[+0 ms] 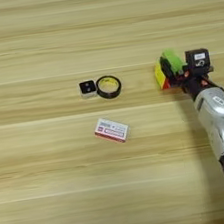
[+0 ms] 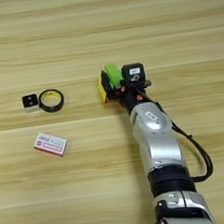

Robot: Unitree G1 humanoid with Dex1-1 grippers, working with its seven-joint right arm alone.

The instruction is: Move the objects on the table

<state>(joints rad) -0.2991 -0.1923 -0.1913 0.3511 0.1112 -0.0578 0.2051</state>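
While the small square block (image 2: 30, 101) and glossy black ring (image 2: 51, 100) touch at left centre, the flat box (image 2: 50, 144) lies below them; right of centre, the gripper (image 2: 114, 83) opens at the cube (image 2: 103, 89) on planked table (image 2: 95, 197).

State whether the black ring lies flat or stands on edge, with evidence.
Flat: the black ring shows its full open circle, with table wood visible through it.
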